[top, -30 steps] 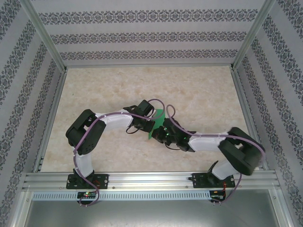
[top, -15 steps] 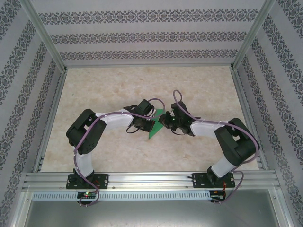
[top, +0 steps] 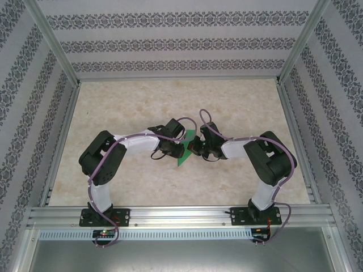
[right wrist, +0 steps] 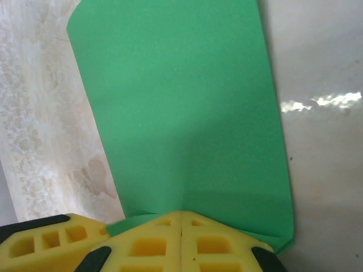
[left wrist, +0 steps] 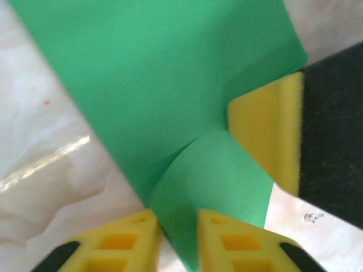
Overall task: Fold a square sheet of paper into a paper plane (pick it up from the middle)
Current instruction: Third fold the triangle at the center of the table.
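The square sheet of paper, bright green and partly folded, lies on the table between my two grippers. In the left wrist view a curled flap of the paper runs down between the yellow fingertips of my left gripper, which stand slightly apart. My right gripper has its yellow fingers pressed together on the near edge of the paper, where a crease starts. One of its yellow fingers also rests at the paper's edge in the left wrist view. From above, both grippers meet at the paper, left gripper and right gripper.
The marble-patterned table is walled by patterned panels and an aluminium frame along the near edge. Both arms bend inward toward the table's middle, with purple cables looping over them.
The right arm has drawn its elbow in and carried its gripper farther back, against the paper. The left gripper's fingers have parted a little; the left arm stayed put.
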Tool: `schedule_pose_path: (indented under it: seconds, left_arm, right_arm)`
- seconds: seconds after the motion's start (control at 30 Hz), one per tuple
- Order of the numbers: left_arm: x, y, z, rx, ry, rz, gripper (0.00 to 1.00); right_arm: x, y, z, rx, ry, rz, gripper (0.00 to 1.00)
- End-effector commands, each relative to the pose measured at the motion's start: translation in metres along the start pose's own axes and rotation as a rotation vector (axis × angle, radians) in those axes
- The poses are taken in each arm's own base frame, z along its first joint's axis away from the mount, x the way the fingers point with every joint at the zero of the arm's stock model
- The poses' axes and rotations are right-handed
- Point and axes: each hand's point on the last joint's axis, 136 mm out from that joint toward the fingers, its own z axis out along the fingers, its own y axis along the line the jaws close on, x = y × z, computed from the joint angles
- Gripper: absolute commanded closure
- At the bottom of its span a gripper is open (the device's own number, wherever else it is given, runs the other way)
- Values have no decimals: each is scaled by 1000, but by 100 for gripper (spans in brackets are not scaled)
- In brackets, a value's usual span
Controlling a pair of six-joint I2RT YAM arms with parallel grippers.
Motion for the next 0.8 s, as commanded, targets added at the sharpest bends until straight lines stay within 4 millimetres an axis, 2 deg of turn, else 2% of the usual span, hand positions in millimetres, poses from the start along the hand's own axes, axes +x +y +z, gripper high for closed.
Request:
schedule_pose_path:
  seconds: [0.0, 0.07, 0.13, 0.2, 0.3, 0.33, 0.43, 0.6, 0.77]
  left_arm:
    - [-15, 19, -35, -70, -68, -79, 63]
    - [-22, 22, -49, -63, -109, -110, 59]
    - [-27, 20, -63, -49, -138, -127, 59]
    - [-31, 7, -74, 18, -156, -133, 66]
    - [-31, -23, -76, 187, -142, -149, 81]
    - [-30, -30, -72, 229, -126, -160, 86]
    - [-24, -42, -56, 291, -90, -183, 91]
    - [-19, -34, -25, 269, -56, -235, 94]
    - [-19, -28, -3, 245, -44, -262, 96]
  right_arm:
    - [10, -25, 5, 95, 33, -5, 96]
    - [9, -22, 5, 85, 37, -4, 96]
    - [9, -19, 5, 77, 39, -5, 96]
    - [8, -16, 4, 72, 35, -2, 96]
    - [7, -13, 4, 58, 29, 5, 95]
    - [6, -11, 4, 51, 26, 6, 95]
    - [6, -11, 4, 52, 23, 13, 95]
    - [6, -7, 4, 33, 22, 17, 95]
    - [6, -5, 4, 20, 21, 18, 94]
